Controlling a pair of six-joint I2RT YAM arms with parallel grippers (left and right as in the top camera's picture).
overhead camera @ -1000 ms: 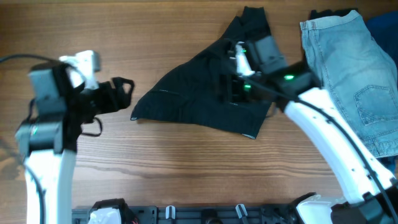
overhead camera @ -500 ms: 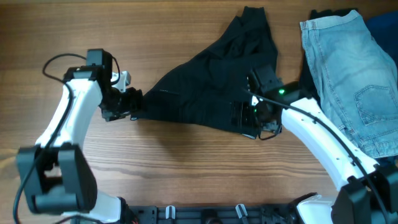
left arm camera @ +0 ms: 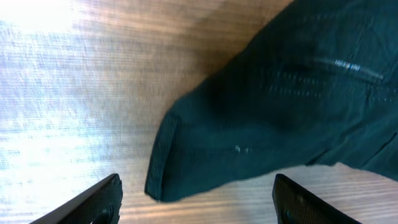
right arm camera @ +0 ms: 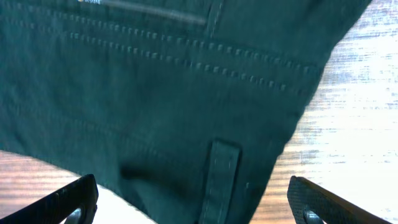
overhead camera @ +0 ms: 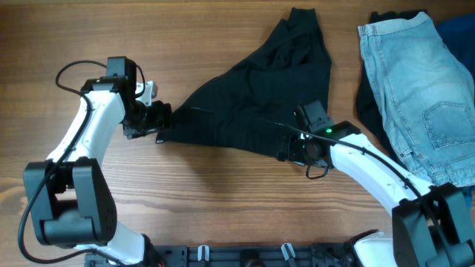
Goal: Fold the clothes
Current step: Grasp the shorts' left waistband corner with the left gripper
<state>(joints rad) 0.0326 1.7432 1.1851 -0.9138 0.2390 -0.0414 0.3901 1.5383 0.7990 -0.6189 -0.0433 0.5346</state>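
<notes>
While both claws stood with fingers spread wide and nothing clamped between them, the left claw (overhead camera: 162, 119) hovered at the left corner of the plain black fabric shorts (overhead camera: 245, 111). The right claw (overhead camera: 288, 150) hung over their near right corner, by what looked like a belt loop (right arm camera: 219, 177). The shorts lay rumpled in a rough triangle on the middle of the wooden bench (overhead camera: 223, 200), just left of the light-blue denim garment (overhead camera: 415, 81). They looked light, thin and limp, likely to sag and slide on the smooth wood. The stitched, hemmed corners seemed the firmest places to pinch.
</notes>
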